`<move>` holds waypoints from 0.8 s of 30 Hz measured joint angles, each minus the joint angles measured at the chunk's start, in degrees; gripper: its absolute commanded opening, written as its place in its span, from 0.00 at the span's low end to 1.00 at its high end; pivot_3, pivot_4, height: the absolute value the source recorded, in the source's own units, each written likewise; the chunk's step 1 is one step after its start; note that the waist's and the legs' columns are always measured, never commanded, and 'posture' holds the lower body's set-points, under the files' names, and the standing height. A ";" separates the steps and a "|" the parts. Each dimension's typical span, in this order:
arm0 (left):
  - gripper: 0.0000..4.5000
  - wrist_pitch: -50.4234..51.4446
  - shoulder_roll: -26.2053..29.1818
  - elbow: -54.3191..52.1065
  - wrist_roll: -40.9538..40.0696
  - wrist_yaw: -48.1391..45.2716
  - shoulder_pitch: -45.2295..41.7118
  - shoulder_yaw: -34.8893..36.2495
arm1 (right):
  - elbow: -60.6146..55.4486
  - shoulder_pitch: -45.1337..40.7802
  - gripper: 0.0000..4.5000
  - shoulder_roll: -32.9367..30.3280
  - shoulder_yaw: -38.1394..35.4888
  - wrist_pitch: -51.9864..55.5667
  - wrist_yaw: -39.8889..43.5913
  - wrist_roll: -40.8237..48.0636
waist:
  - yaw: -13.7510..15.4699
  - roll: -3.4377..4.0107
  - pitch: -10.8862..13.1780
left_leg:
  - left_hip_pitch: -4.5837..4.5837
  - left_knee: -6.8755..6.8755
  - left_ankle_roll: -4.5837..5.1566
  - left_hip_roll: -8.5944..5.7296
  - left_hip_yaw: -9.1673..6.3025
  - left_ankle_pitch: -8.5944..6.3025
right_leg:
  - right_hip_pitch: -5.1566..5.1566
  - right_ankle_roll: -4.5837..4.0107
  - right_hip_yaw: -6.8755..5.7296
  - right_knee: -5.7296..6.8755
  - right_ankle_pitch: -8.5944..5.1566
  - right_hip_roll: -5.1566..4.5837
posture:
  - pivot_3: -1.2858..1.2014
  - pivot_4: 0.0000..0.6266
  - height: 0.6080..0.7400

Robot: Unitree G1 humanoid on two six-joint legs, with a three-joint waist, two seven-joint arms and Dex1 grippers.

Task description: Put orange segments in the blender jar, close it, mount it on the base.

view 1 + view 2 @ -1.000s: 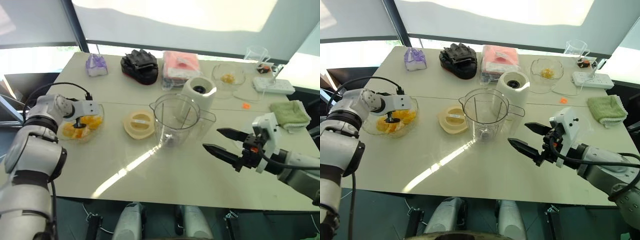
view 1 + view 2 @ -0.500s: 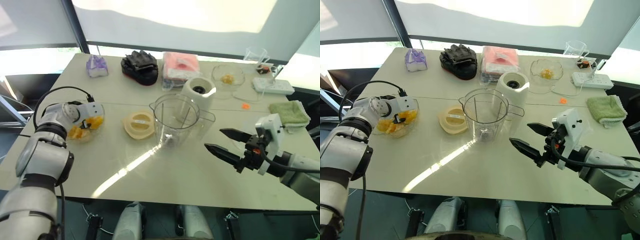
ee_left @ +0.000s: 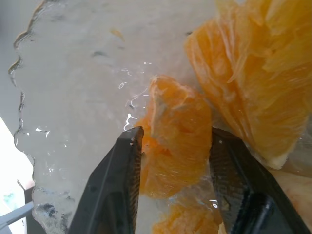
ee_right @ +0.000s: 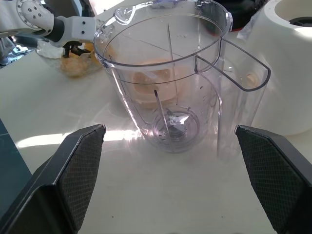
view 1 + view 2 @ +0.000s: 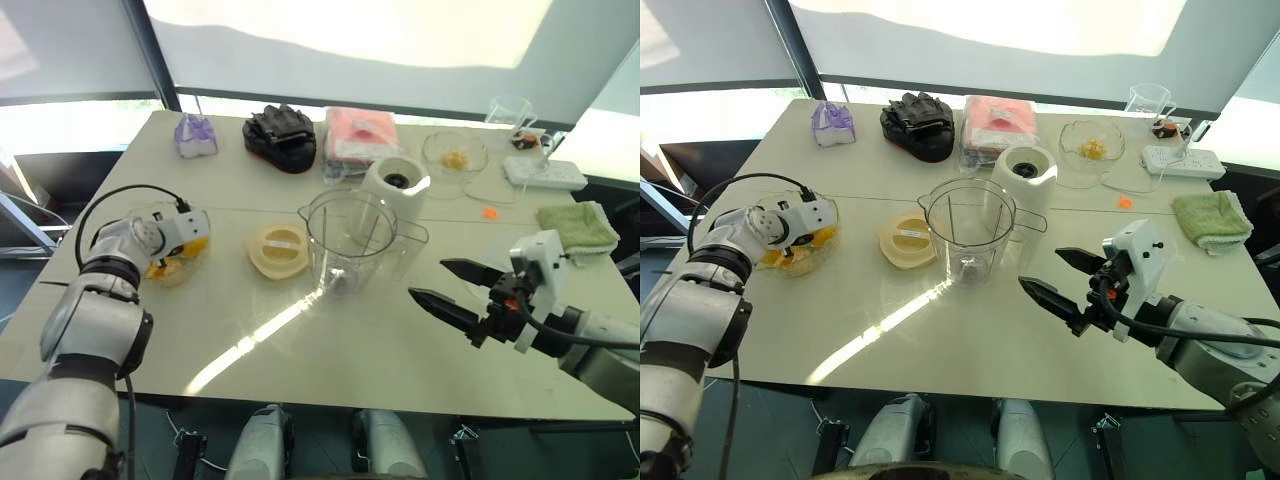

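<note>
Two black fingers of the left gripper (image 3: 173,161) pinch one of the orange segments (image 3: 176,134) from either side inside a glass bowl (image 5: 168,268), which sits well to the left of the blender jar (image 5: 352,240). Just behind the jar, touching its handle side, stands the base (image 5: 398,185), and a flat cream lid (image 5: 277,248) lies just beside the jar's left. The right gripper (image 5: 450,286) hovers to the jar's right, near it, jaws spread wide and empty.

Pale table (image 5: 300,350) beneath bright windows (image 5: 60,125) with drawn blinds (image 5: 350,40).
</note>
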 measured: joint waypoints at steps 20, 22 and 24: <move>0.02 -0.03 -0.44 -1.35 -2.22 4.34 4.60 2.62 | 1.05 -2.21 1.00 -1.43 0.00 0.01 0.77 -0.56 | -0.08 0.41 -0.32 | 0.18 -0.02 0.00 0.02 0.04 0.00 | 0.13 -0.19 0.04 0.01 -0.11 -0.03 | 0.52 0.24 1.00; 0.02 -0.09 -0.62 -1.39 -2.21 5.15 4.80 2.62 | 1.05 -2.49 1.00 -1.43 0.01 0.01 0.75 -0.58 | -0.06 0.41 -0.32 | 0.18 -0.03 0.00 0.02 0.04 0.00 | 0.12 -0.19 0.04 0.00 -0.11 -0.03 | 0.52 0.24 1.00; 0.02 -0.09 -0.63 -1.37 -2.18 5.68 4.85 2.60 | 1.05 -2.58 1.00 -1.43 0.02 0.01 0.70 -0.63 | -0.07 0.40 -0.32 | 0.18 -0.03 0.00 0.02 0.05 0.00 | 0.12 -0.19 0.04 -0.01 -0.11 -0.03 | 0.52 0.24 1.00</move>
